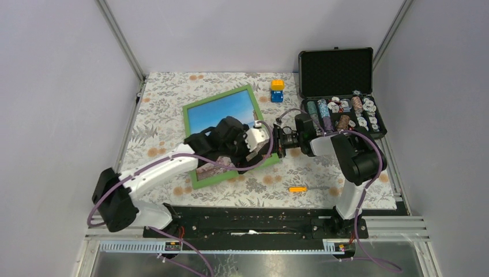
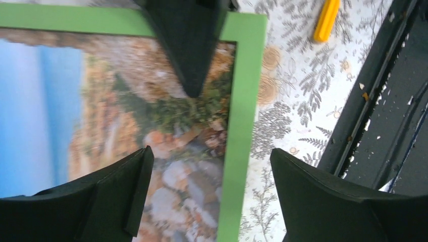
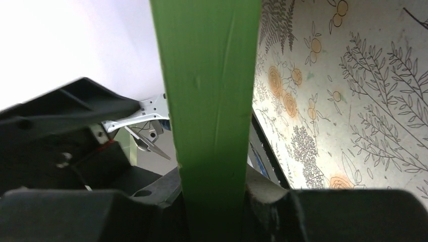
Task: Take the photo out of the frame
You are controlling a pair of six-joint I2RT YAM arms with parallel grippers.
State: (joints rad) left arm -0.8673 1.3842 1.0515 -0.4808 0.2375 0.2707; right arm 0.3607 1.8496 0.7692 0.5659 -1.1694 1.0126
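Observation:
The frame (image 1: pixel 219 96) is held tilted over the floral cloth, green border up, with the seaside photo (image 1: pixel 222 112) inside it. My right gripper (image 1: pixel 281 141) is shut on the frame's right border near its near-right corner. In the right wrist view the green border (image 3: pixel 212 101) is pinched between the jaws (image 3: pixel 214 201). My left gripper (image 2: pixel 212 166) is open and empty above that same corner. Its fingers (image 2: pixel 116 191) straddle the near border (image 2: pixel 245 101), one over the photo's rocks (image 2: pixel 166 126), one over the cloth. A black right finger (image 2: pixel 186 45) lies on the frame.
An open black case (image 1: pixel 340 72) with poker chips stands at the back right. A yellow-and-blue block (image 1: pixel 277 90) sits behind the frame. An orange screwdriver (image 1: pixel 297 188) lies near the front edge, also in the left wrist view (image 2: pixel 327 20). A black rail (image 2: pixel 373 101) borders the near side.

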